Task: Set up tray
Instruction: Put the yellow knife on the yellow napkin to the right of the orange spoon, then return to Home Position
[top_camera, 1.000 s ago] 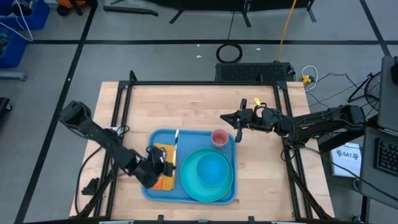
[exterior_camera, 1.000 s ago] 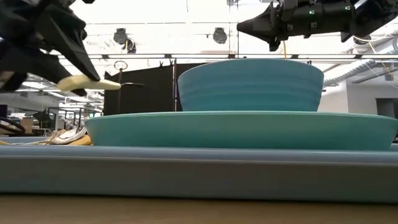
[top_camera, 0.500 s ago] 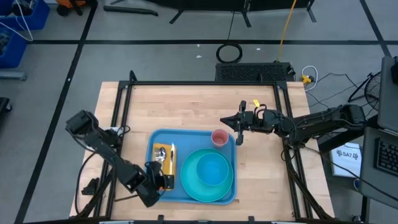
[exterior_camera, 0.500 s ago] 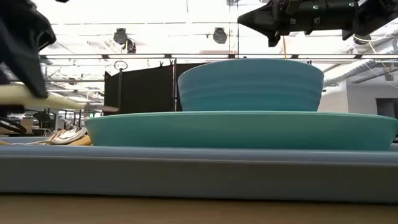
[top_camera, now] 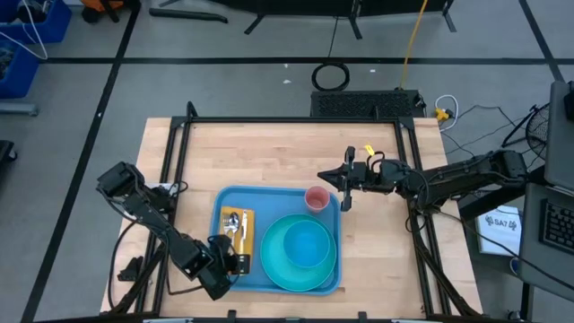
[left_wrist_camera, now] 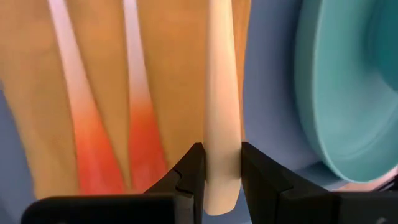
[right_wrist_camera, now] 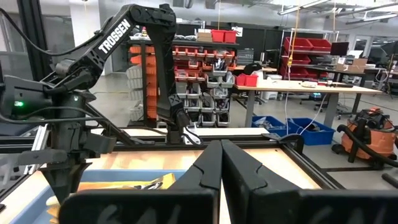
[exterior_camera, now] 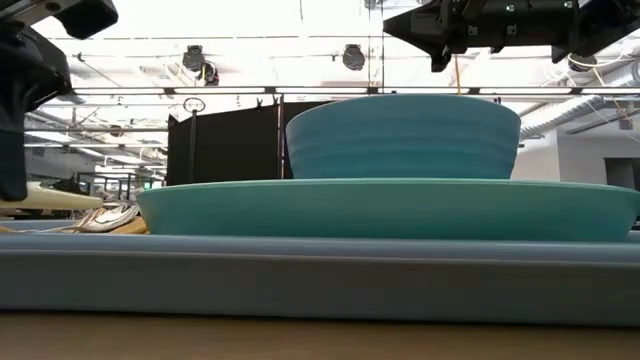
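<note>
Since a second ago the left tool (top_camera: 235,260) has swung down to the tray's (top_camera: 278,282) 7 o'clock corner, laying a cream utensil handle (left_wrist_camera: 221,124) on the yellow napkin (top_camera: 240,240). It's clamped on it; I'd release gently, parallel to the other cutlery. Right tool (top_camera: 342,187), fingers pressed together, hovers at 2 o'clock. "TROSSEN" reads on the arm (right_wrist_camera: 118,34).

Over the last second the left hand (top_camera: 235,262) has drawn back toward the near edge of the tray (top_camera: 273,283) and come down low. The cream-handled utensil (left_wrist_camera: 222,118) pinched between its fingers, earlier carried up in the air, now lies on the yellow napkin (top_camera: 236,239).
</note>
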Action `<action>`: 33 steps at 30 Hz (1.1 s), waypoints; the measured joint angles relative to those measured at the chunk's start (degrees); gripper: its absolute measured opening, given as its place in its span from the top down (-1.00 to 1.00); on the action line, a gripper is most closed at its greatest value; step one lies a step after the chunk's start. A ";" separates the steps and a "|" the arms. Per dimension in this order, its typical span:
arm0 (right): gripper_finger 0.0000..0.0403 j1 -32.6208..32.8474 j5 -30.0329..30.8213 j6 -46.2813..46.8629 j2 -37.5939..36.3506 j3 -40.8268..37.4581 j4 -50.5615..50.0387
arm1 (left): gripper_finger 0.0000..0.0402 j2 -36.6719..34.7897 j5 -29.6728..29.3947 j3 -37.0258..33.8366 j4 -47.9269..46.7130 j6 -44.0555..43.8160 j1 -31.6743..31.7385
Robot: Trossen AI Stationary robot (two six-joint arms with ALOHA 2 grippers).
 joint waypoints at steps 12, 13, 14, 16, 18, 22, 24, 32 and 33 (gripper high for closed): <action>1.00 0.00 0.00 0.01 0.00 0.00 0.41 | 0.61 0.00 4.02 0.00 -0.10 3.90 2.58; 1.00 0.00 0.00 0.01 0.00 0.00 0.41 | 0.61 0.00 4.30 0.00 -0.39 3.89 2.76; 1.00 0.00 0.01 0.01 0.00 0.00 0.42 | 0.61 0.00 4.35 0.00 -0.82 3.89 2.86; 1.00 0.00 0.00 0.02 0.00 0.00 0.42 | 0.61 0.00 4.71 0.00 -1.62 3.87 3.17; 1.00 0.00 0.00 0.02 0.00 0.00 0.42 | 0.60 0.00 5.40 0.00 -2.41 3.85 3.63; 1.00 0.00 0.00 0.02 0.00 0.00 0.42 | 0.33 0.00 6.89 0.00 -3.28 3.95 4.27; 1.00 0.00 0.01 0.02 0.00 0.00 0.44 | 0.21 0.00 6.93 0.00 -3.09 4.80 4.64; 1.00 0.00 0.00 0.02 0.00 0.00 0.42 | 0.02 -1.56 6.23 -0.09 -2.88 16.90 7.17; 1.00 0.00 0.01 0.02 -0.17 0.00 0.36 | 0.02 -2.63 5.28 -0.09 -2.50 20.44 7.55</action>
